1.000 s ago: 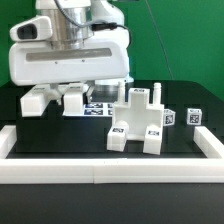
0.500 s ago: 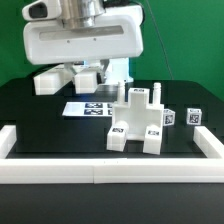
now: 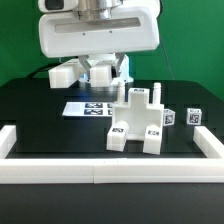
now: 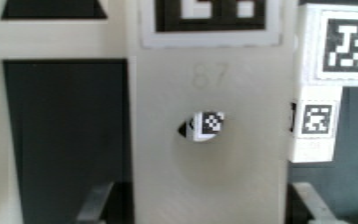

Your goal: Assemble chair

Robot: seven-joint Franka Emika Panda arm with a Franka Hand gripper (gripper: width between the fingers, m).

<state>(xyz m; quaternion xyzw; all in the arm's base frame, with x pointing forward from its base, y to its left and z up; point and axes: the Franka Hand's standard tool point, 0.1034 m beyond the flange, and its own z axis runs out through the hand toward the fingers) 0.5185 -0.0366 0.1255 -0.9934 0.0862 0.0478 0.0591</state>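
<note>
Exterior view: the tool (image 3: 88, 68) is clamped narrow on a loose white part (image 3: 62, 75), held clear above the black worktop (image 3: 40, 120). The half-built chair (image 3: 135, 125) stands below the tool, toward the exterior view's right, and the marker board (image 3: 88, 108) lies beneath it. The step looks like carrying the part over. Next it needs lining up with the chair. A green backdrop hangs behind.

Wrist view: the gripped part (image 4: 202, 80) fills the frame.

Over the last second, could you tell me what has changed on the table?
The gripper, still shut on a white chair part, carried it up and toward the exterior view's right. The partly built chair, small tagged block and marker board stayed put.
</note>
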